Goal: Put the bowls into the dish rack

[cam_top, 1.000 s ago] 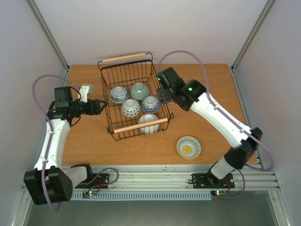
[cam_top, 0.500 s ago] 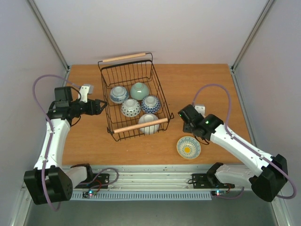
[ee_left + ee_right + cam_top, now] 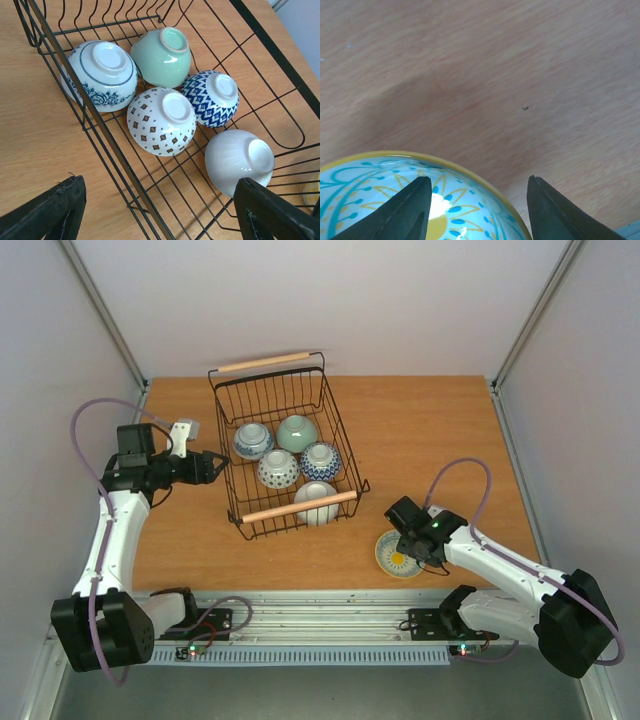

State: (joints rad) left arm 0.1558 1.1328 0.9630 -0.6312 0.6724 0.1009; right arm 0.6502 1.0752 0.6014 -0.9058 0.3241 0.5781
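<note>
Close to the table (image 3: 440,430) front, right fingers (image 3: 410,210) spread astride the bowl (image 3: 465,200) rim; left fingers (image 3: 45,215) spread wide.

table (image 3: 430,430): wooden top | dish rack (image 3: 299,506): stands left of centre | yellow-rimmed bowl (image 3: 392,560): upright, near front edge, right

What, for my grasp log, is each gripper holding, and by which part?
Nothing is held. The right gripper is open, straddling the rim of the yellow-rimmed bowl; the left gripper is open and empty beside the dish rack.
</note>
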